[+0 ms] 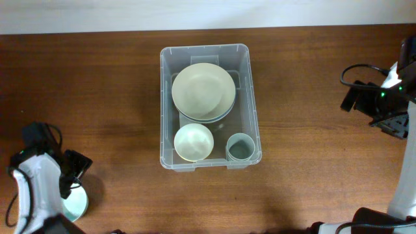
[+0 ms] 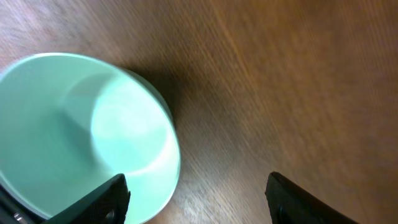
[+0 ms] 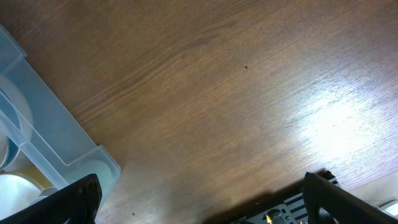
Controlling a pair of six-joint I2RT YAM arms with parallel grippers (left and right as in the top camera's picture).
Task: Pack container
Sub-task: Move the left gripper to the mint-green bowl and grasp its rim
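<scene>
Overhead, the left arm [image 1: 36, 179] half hides a mint bowl [image 1: 76, 205]; left claw [image 2: 198, 202], right claw [image 3: 199, 208] gape open.

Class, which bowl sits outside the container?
The mint-green bowl on the table beside the left gripper; the cream bowl sits inside the container.

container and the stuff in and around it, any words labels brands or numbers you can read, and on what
No text can be read in any view.
The container shows no legible print, and the plates, cream bowl and cup inside it cover most of its base.
Those dishes are plain, with no marks.
The green bowl in the left wrist view is plain too.
</scene>
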